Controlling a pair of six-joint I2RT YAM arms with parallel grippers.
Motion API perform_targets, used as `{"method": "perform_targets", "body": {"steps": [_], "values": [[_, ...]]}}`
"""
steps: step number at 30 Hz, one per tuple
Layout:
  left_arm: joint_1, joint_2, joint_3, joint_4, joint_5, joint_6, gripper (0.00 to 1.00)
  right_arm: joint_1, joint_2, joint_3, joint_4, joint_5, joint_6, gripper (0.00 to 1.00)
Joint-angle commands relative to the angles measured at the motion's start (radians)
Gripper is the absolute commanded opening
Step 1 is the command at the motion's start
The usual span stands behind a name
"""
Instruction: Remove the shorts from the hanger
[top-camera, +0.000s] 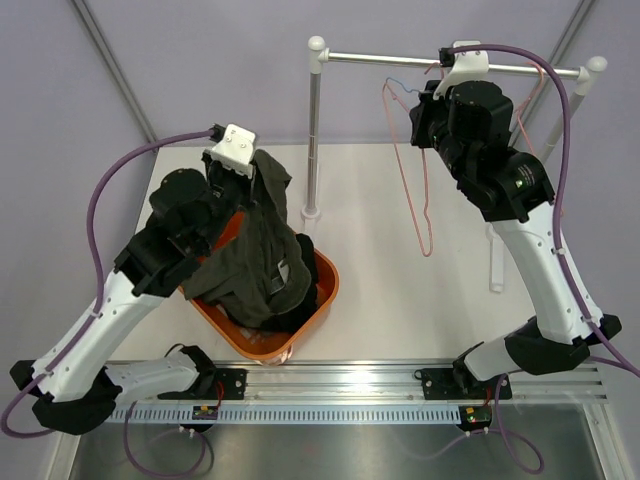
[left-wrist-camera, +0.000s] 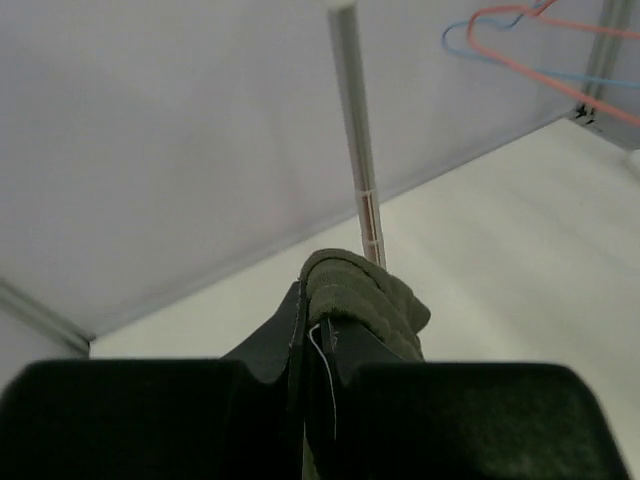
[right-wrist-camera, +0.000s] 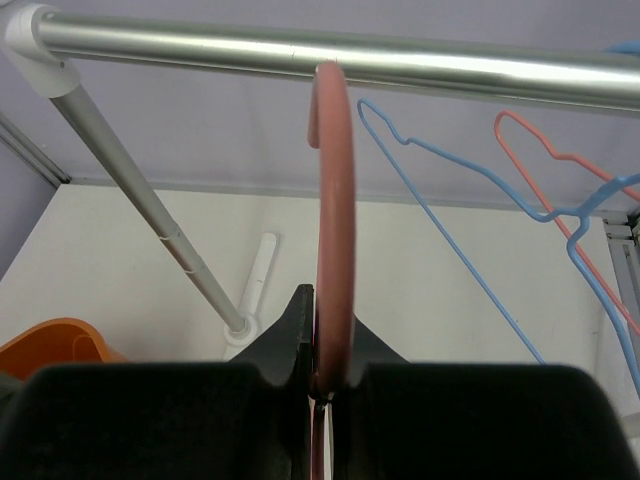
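The dark olive shorts (top-camera: 262, 250) hang from my left gripper (top-camera: 256, 172) and drape down into the orange basket (top-camera: 322, 300). In the left wrist view my left gripper (left-wrist-camera: 318, 318) is shut on a fold of the shorts (left-wrist-camera: 365, 295). My right gripper (top-camera: 425, 105) is up at the rail (top-camera: 400, 62), shut on a red hanger (top-camera: 410, 170) that hangs bare below it. In the right wrist view my right gripper (right-wrist-camera: 325, 335) pinches the red hanger's hook (right-wrist-camera: 333, 200), which is off the rail (right-wrist-camera: 300, 55).
The rack's upright post (top-camera: 313, 140) stands between the arms, its base on the white table (top-camera: 400, 290). A blue hanger (right-wrist-camera: 450, 240) and another red hanger (right-wrist-camera: 560, 190) hang on the rail to the right. The right post (top-camera: 590, 75) closes the rail's end.
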Motion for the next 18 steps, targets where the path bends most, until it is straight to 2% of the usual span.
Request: {"method": "perform_targets", "body": {"steps": [1,3,5,6,7,10,16,18], "values": [[0.128,-0.013,-0.042,-0.063,-0.002,-0.296,0.00,-0.001,-0.012,-0.009,0.026,-0.019,-0.004,0.00],[0.215,-0.039,-0.135,-0.121,0.010,-0.457,0.00,-0.001,-0.008,-0.007,0.021,-0.019,-0.007,0.00],[0.272,-0.085,-0.244,-0.117,0.062,-0.556,0.00,-0.001,-0.006,-0.009,0.023,-0.021,-0.010,0.00],[0.315,-0.114,-0.304,-0.108,0.092,-0.662,0.00,-0.002,-0.003,-0.007,0.021,-0.022,-0.013,0.00],[0.332,-0.185,-0.446,-0.086,0.126,-0.700,0.00,-0.004,0.001,-0.004,0.021,-0.025,-0.013,0.00],[0.367,-0.306,-0.686,-0.026,0.175,-0.849,0.00,-0.010,0.015,0.010,0.015,-0.036,-0.019,0.00],[0.376,-0.374,-0.898,0.032,0.312,-1.038,0.00,-0.036,0.043,0.033,0.010,-0.139,-0.033,0.00],[0.376,-0.375,-0.900,0.040,0.344,-1.012,0.09,-0.053,0.046,0.031,0.023,-0.172,-0.047,0.00]]}}
